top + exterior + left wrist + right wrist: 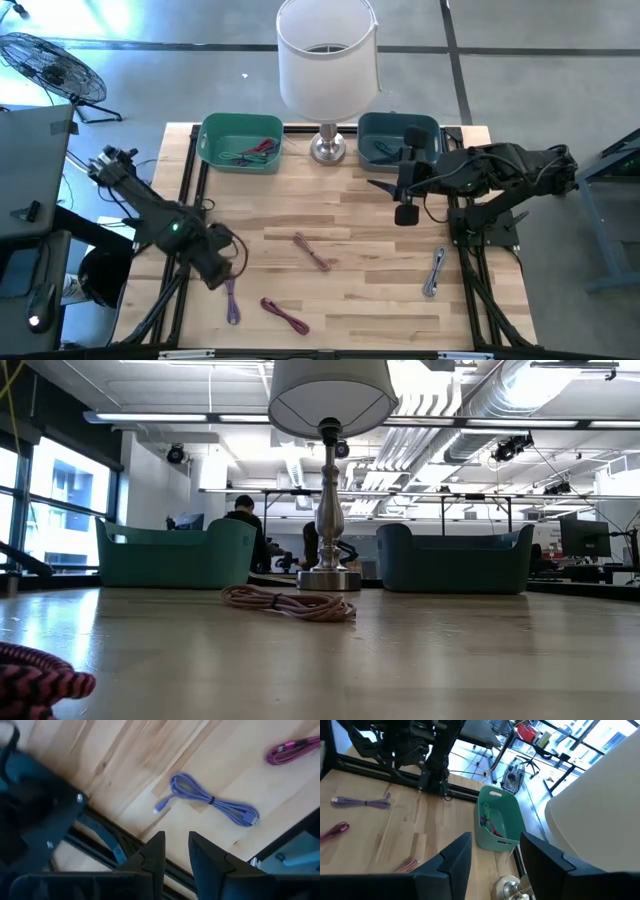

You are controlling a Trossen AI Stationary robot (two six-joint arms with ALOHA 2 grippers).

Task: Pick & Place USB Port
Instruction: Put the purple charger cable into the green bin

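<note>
If the left end effector, fingers slightly apart and empty, descends off-centre, the purple cable may slide across the desk.

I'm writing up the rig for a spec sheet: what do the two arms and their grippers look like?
Both arms are dark, black jointed links on black frames at the table's sides. The left arm shows a small green light and thin black cables looping near its wrist. The right arm is bulkier, with black cabling. Each gripper has two flat, dark, angular fingers, matching on the right.

Wooden table bears cables, bins, lamp.
</note>
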